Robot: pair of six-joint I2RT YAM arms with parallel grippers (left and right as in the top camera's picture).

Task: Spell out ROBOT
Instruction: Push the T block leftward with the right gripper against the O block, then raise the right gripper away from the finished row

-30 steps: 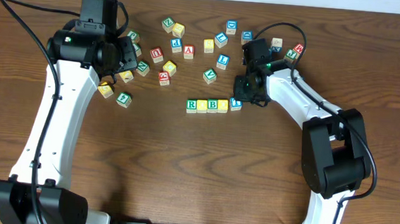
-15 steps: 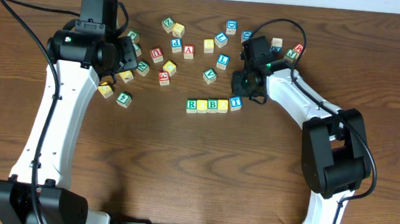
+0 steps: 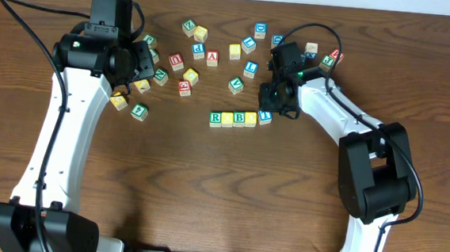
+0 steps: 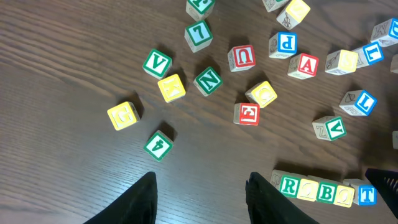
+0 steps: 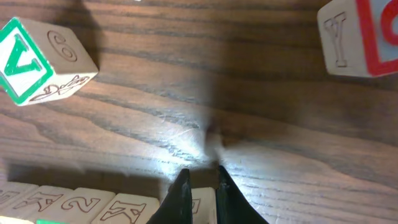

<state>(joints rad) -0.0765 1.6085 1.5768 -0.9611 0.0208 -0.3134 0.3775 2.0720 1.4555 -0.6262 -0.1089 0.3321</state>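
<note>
Five cubes stand in a row at the table's middle: green R [image 3: 216, 118], a yellow cube [image 3: 227, 118], green B [image 3: 239, 118], a second yellow cube [image 3: 251, 118] and blue T [image 3: 265, 116], which is slightly turned. The row also shows in the left wrist view, from R [image 4: 288, 185] to T [image 4: 365, 195]. My right gripper [image 3: 273, 105] hovers just behind the T with its jaws nearly together and nothing between them [image 5: 202, 173]. The end cube's side [image 5: 202, 208] shows beneath the fingers. My left gripper [image 4: 202, 186] is open and empty, over the loose cubes at the left [image 3: 138, 60].
Several loose cubes are scattered behind the row, among them a red A [image 3: 211, 57], a green V [image 3: 236, 85] and a blue L [image 3: 250, 67]. More lie under the left arm, including a yellow cube [image 3: 119, 101] and a green 4 [image 3: 139, 111]. A red cube [image 5: 367, 37] lies near the right gripper.
My right gripper has shifted slightly sideways just behind the T cube. The T now sits slightly turned at the row's end. The left arm has not moved.
</note>
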